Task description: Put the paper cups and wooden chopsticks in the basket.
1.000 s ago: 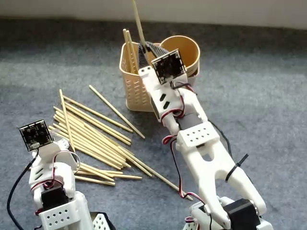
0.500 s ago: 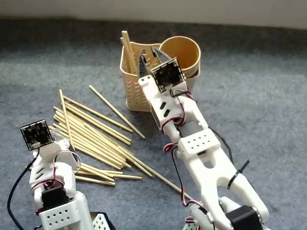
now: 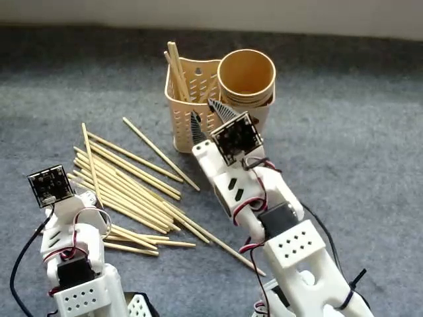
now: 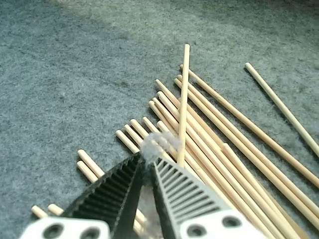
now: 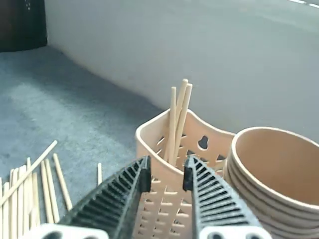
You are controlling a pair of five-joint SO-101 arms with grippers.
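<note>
Right end effector [image 3: 203,109] hangs just in front of the basket [image 3: 183,125], on the side nearest the arms, fingers spread with a clear gap and nothing between them. In its own wrist view the right end effector [image 5: 166,172] frames the near wall of the basket [image 5: 149,131]; I see no contact between the tips and the plastic, though I can't rule out a light touch. Left end effector [image 4: 149,158] sits low over the scattered sticks, fingers pressed together at the tips, holding no stick; a small tuft of fluff [image 4: 155,142] clings right at the point where they meet. The paper cups [image 3: 246,74] are nested in one stack and stand upright inside the basket, at the end away from the pile; the wrist view shows the same paper cups [image 5: 271,172] with the open mouth up. A few upright chopsticks [image 3: 176,69] lean in the opposite corner of the basket, tops poking above the rim, also seen from the right wrist [image 5: 177,117]. The loose chopsticks [image 3: 129,188] lie flat on the grey, carpet-like surface [image 3: 350,139] between the left arm and the basket, mostly in a fanned, roughly parallel bunch. From the left wrist the loose chopsticks [image 4: 224,144] spread out just past the closed tips. A single chopstick [image 3: 90,165] lies crosswise on top of the bunch, visible from the left wrist as well [image 4: 183,94].
</note>
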